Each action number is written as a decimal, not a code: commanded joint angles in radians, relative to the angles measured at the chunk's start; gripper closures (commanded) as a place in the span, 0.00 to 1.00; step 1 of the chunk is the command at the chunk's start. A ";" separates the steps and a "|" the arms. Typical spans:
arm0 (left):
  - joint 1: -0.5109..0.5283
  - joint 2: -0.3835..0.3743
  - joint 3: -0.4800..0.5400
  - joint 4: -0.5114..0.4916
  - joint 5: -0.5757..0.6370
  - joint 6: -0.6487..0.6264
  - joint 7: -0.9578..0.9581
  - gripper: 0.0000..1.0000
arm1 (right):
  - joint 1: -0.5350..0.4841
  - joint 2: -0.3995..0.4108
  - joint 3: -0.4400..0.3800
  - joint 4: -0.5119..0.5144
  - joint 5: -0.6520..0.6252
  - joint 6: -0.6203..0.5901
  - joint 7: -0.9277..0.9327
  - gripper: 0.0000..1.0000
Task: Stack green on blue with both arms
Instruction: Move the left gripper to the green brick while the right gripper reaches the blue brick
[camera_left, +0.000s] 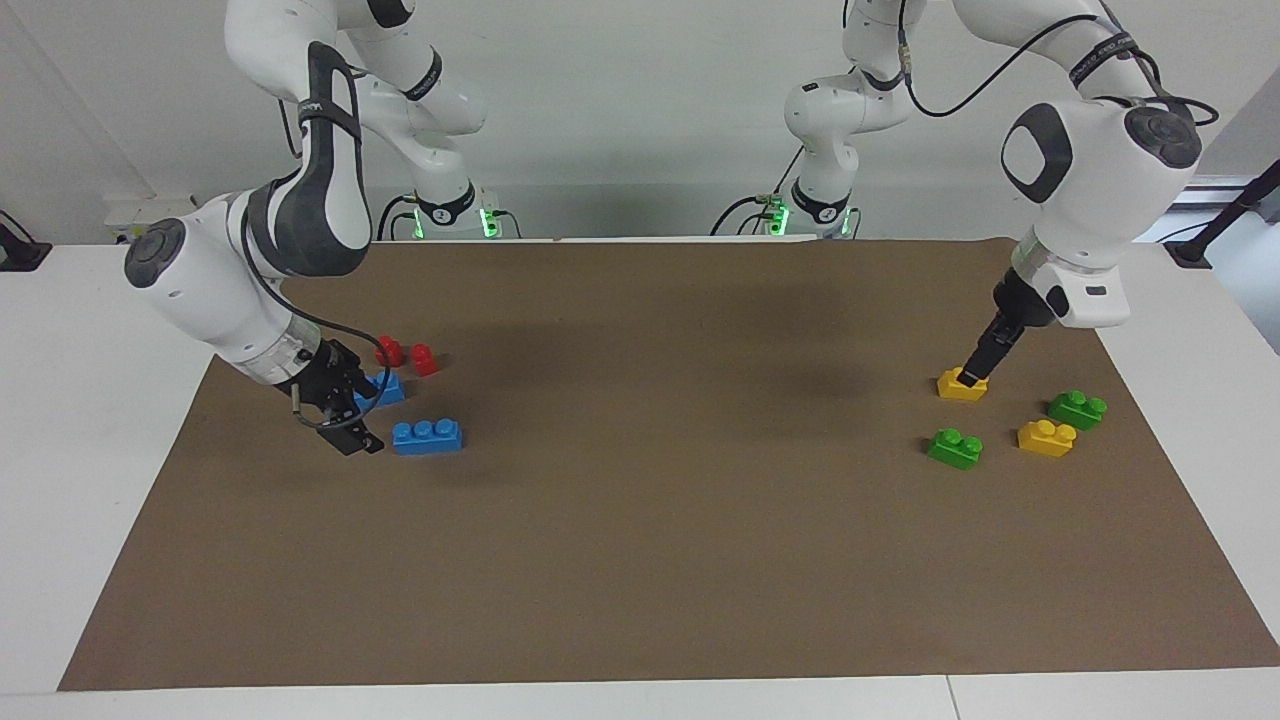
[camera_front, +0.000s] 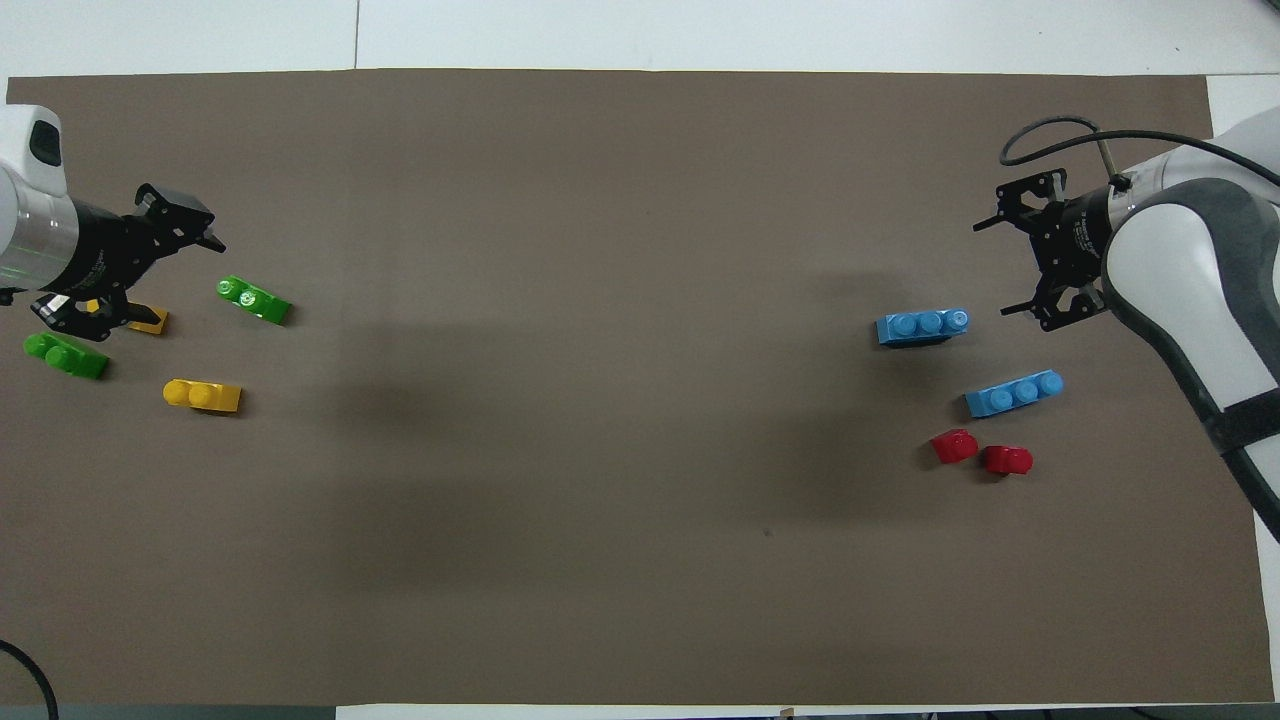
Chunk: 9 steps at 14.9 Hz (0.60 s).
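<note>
Eight bricks lie on the brown-covered worktop (camera_left: 640, 560), in two groups at its two ends.

At the right arm's end, two red bricks (camera_front: 981, 452) lie nearest the robots. Next comes one blue brick (camera_front: 1013, 393), then the second blue brick (camera_left: 427, 436), farther out. The right gripper (camera_front: 1010, 267) hangs well above the worktop near this farther blue brick, at its end toward the worktop's edge, its fingers spread and holding nothing.

At the left arm's end, a yellow brick (camera_left: 962, 385) lies nearest, with the left gripper (camera_left: 968, 375) raised well above it, its fingers open and holding nothing. Next is one green brick (camera_left: 1077, 409), then a second yellow brick (camera_left: 1047, 437) and a second green brick (camera_left: 954, 448) farthest out. Both green bricks lie free on the worktop, well apart from the blue ones.
</note>
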<state>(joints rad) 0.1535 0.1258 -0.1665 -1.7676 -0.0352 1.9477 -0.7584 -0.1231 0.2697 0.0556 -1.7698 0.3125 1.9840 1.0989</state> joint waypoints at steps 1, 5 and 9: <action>0.027 0.035 -0.002 -0.030 0.009 0.083 -0.016 0.00 | -0.035 -0.014 0.006 -0.065 0.056 0.013 0.028 0.00; 0.056 0.101 -0.001 -0.030 0.044 0.146 -0.053 0.00 | -0.052 0.031 0.006 -0.059 0.065 0.024 0.121 0.00; 0.067 0.153 -0.001 -0.030 0.086 0.201 -0.096 0.00 | -0.038 0.042 0.006 -0.062 0.088 0.044 0.122 0.00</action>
<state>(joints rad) 0.2169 0.2589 -0.1613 -1.7873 0.0036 2.1082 -0.8055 -0.1630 0.3096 0.0545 -1.8252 0.3777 2.0077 1.2065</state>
